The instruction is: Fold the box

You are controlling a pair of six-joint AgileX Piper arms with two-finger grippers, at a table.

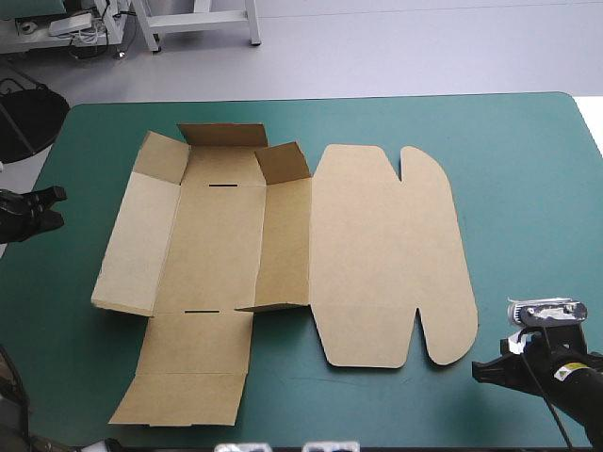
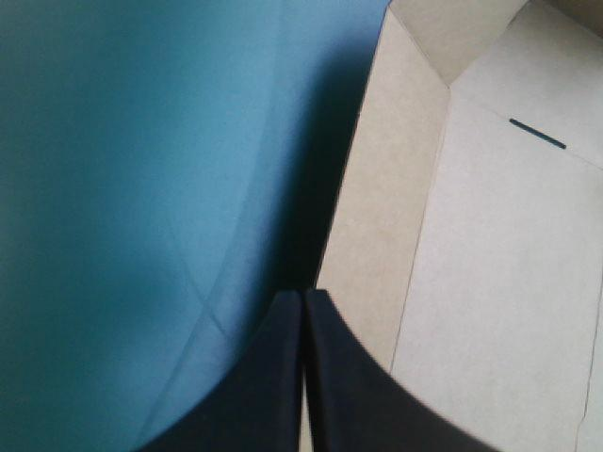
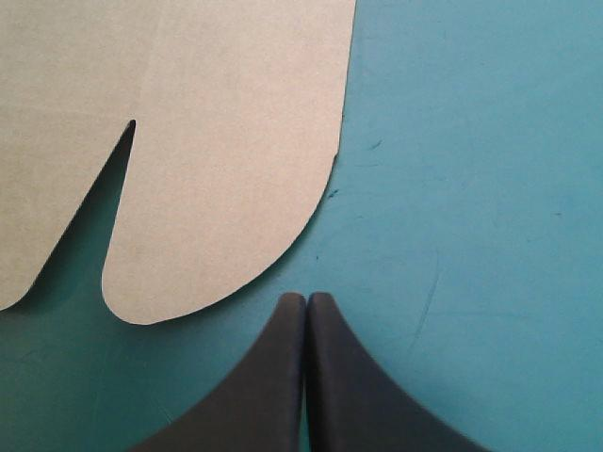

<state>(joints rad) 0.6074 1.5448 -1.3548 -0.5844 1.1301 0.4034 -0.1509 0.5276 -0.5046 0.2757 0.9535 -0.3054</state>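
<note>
Nearest to the robot, by the table's near right corner, the right gripper (image 3: 306, 299) has its two black fingers pressed together into one pointed arch, with nothing between them. Just ahead of it lies the rounded near corner of the outer flap (image 3: 217, 235) of the lid. A narrow strip of the teal-green table cover (image 1: 528, 188) shows between the tip and the board, so they are apart.

The brown box of cut cardboard sheet (image 1: 212, 245) lies in the middle of the table, a little to the left, and is mostly unfolded. Its near end flap (image 1: 188, 367) is flat on the cover and reaches close to the near edge. Behind it comes the long floor panel (image 1: 212, 273), which shows only plain board and two short dark slits, one at each end. The left long wall (image 1: 137, 245) is partly raised and leans outward. The right long wall (image 1: 285, 240) seems a little raised too. Beside it, to the right, the wide lid (image 1: 377, 254) lies flat on the cover.

The left gripper (image 2: 303, 297) is at the table's left edge, apart from the box in the high view. Its fingers are also closed into one arch, empty, and they point toward the outer edge of the left long wall.

Farthest, two corner flaps (image 1: 162, 155) and the far end flap (image 1: 223, 135) stand raised.
</note>
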